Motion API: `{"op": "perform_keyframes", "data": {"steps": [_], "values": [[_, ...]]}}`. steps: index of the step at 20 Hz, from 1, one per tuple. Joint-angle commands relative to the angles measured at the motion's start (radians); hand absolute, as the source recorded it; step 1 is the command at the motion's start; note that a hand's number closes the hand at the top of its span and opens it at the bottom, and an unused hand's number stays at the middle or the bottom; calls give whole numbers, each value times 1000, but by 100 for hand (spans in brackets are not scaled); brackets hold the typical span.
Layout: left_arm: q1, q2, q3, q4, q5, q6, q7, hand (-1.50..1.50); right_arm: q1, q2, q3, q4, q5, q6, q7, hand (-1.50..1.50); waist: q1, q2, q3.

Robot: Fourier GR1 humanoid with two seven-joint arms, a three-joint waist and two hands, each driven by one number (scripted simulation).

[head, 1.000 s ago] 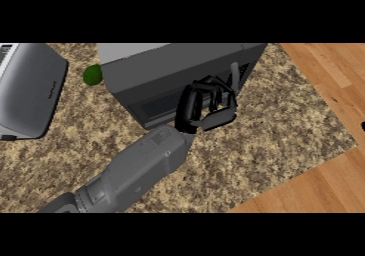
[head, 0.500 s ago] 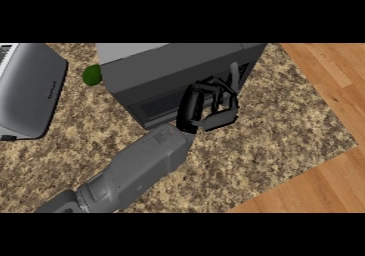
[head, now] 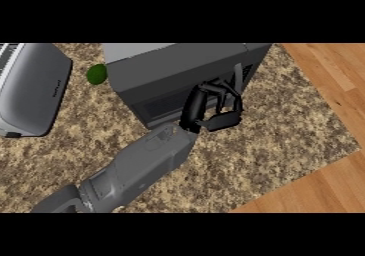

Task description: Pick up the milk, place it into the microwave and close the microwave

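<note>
The robot's hand, fingers curled and holding nothing visible, presses against the dark microwave door on the speckled desk. No milk shows, presumably inside; the stiff hinged door likely swings easily when pushed near its free edge.

microwave blocks counter's far side, toaster at left, open counter right

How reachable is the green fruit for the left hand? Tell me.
Probably yes: the fruit lies on the counter left of the microwave, and the left hand at its front need only round the corner.
</note>
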Motion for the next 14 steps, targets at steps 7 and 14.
{"op": "perform_keyframes", "data": {"steps": [7, 14], "values": [[55, 1, 36, 136, 93, 70, 50, 150, 35, -30, -56, -34, -44, -13, 14, -150, 55, -7, -5], [67, 1, 13, 144, 123, 34, 32, -150, 76, -37, -71, -64, -58, -21, 30, -150, 83, -8, -6]]}}
